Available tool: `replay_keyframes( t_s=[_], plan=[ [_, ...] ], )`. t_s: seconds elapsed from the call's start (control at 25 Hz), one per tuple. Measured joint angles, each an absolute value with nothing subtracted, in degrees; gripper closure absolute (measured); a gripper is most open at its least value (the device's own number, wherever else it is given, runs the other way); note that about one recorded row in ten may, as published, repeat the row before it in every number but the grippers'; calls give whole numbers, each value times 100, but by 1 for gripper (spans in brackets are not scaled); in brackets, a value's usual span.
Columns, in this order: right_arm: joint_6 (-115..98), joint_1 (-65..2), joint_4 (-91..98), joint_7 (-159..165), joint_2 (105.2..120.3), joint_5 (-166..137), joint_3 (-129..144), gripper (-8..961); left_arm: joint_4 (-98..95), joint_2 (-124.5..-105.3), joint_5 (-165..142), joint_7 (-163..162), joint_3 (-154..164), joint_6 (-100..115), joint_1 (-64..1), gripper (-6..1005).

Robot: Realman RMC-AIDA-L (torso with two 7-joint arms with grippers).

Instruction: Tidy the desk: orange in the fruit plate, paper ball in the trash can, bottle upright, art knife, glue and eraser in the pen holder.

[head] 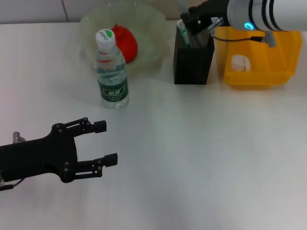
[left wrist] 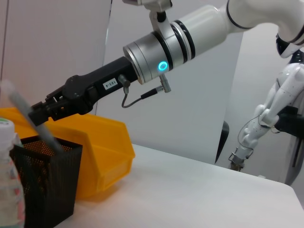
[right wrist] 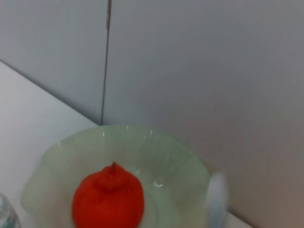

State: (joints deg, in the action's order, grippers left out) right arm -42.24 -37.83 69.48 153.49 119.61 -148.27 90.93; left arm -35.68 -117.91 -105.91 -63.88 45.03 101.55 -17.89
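My right gripper point(head: 200, 22) hovers nearly shut just over the black mesh pen holder point(head: 193, 60). A long grey art knife point(left wrist: 29, 114), blurred, slants gripped between its fingertips with its lower end inside the pen holder point(left wrist: 45, 183). A green-and-white glue stick point(head: 183, 35) stands in the holder. The orange point(head: 125, 42) lies in the pale green fruit plate point(head: 153, 21). The bottle point(head: 111, 72) stands upright in front of the plate. A paper ball point(head: 240, 63) rests in the yellow trash can point(head: 259, 72). The eraser is hidden. My left gripper point(head: 103, 142) is open, low at the front left.
The pen holder and the yellow bin stand side by side at the back right, close to the wall. White tabletop point(head: 201, 158) stretches across the front and right. Another robot point(left wrist: 280, 109) stands beyond the table's far side.
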Motion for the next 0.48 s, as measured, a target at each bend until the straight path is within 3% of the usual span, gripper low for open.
replay_keyframes(
  t_s=[0.28, 0.36, 0.48],
  plan=[
    [-4005, -3525, 7116, 15304, 11933, -14828, 9104, 773, -3567, -11821, -10590, -6343, 4359, 10119, -1762, 160],
    [-4138, -3243, 7519, 15265, 11931, -14828, 9118, 576, -3566, -11823, -10590, -6345, 4350, 10119, -1764, 160],
    [-4498, -2831, 8160, 14954, 11925, -14565, 9118, 407, -3560, -11822, -10589, -6444, 4346, 10116, -1799, 160]
  ],
)
